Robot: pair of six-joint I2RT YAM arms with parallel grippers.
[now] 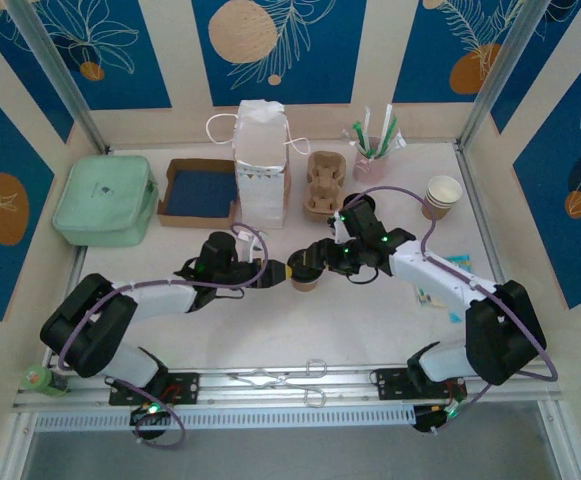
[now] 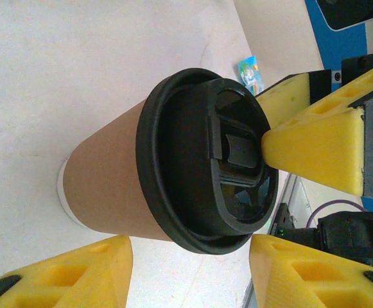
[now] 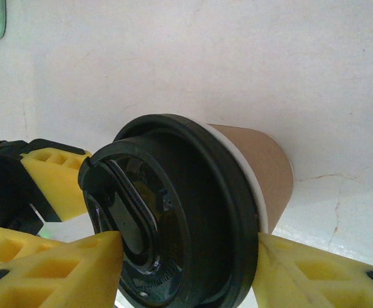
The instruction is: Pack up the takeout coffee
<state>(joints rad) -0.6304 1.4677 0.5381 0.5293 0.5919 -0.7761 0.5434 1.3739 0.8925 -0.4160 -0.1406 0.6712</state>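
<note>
The takeout coffee [image 1: 305,281], a kraft-brown cup with a black lid, stands upright at the table's middle between both arms. My right gripper [image 1: 320,262] reaches it from the right. In the right wrist view the right gripper [image 3: 187,239] has one yellow finger on the lid's top and the other against the cup [image 3: 263,160] just under the lid's rim. My left gripper [image 1: 278,272] is beside the cup on its left. In the left wrist view the left gripper [image 2: 191,242] is open, with the cup [image 2: 122,186] just beyond its fingertips.
Behind the cup stand a white paper bag [image 1: 260,160], a brown pulp cup carrier [image 1: 325,185] and a pink cup of straws [image 1: 370,162]. Stacked paper cups [image 1: 442,195] sit at the right, a blue-lined tray [image 1: 198,192] and a green case [image 1: 105,200] at the left. Metal tongs [image 1: 290,380] lie at the front edge.
</note>
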